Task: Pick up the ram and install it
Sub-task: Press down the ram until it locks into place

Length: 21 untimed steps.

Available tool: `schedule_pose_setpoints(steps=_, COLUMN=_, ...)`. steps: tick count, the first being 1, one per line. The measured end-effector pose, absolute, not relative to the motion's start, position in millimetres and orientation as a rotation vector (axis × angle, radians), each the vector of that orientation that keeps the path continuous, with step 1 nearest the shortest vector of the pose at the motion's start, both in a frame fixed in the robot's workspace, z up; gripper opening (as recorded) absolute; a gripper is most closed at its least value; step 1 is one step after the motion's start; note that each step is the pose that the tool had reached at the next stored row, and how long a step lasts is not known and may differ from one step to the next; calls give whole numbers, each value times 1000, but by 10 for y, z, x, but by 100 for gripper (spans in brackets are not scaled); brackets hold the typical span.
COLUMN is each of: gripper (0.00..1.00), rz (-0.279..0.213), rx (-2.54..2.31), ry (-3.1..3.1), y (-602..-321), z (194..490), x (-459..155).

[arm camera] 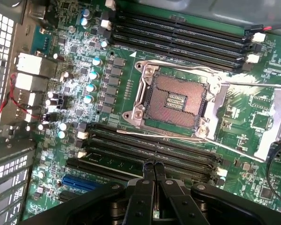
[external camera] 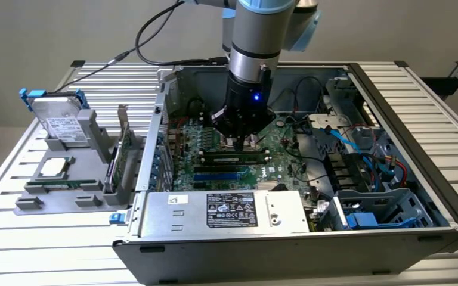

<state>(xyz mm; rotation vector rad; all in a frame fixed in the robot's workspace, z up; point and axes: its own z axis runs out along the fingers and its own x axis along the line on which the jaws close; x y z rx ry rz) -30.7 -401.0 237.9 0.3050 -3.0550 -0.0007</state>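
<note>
**Gripper down inside the open case, over the memory slots**

The gripper [external camera: 241, 140] stands low inside the open computer case [external camera: 420, 119], its two fingers [arm camera: 145, 187] pressed together, clenched. In the wrist view a sliver of green shows between the finger bases; that is the board below, not a held part.

Room: steel case walls ring the gripper on all sides, with only the top open. A bundle of blue and red cables [external camera: 372, 161] crowds the space off toward the exterior view's right. The silver power supply box [external camera: 229, 211] sits close on the near side of the gripper.

Contents: the green motherboard [arm camera: 84, 79] lies flat under the gripper. The ram [external camera: 233, 159], a narrow green stick with black chips, lies along a slot just below the fingertips, touching or very near them. Beyond the fingertips lie long black memory slots [arm camera: 154, 150], then the open square processor socket [arm camera: 175, 101] with its bright metal frame.

Outside the case, on the slatted metal bench [external camera: 22, 238], a grey holder tray [external camera: 54, 190] carries a square silver processor [external camera: 56, 167], a hard drive [external camera: 60, 126] and an upright green card [external camera: 121, 155].
</note>
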Motion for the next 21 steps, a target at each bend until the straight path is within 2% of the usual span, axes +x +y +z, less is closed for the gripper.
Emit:
schedule_pose_setpoints(steps=13, gripper=10, rz=-1, rx=154, ry=-3066, y=-4011, z=2389, x=-325)
schedule_pose_setpoints(steps=21, gripper=10, rz=30, rx=139, ry=-3077, y=-4010, z=2437, x=-347)
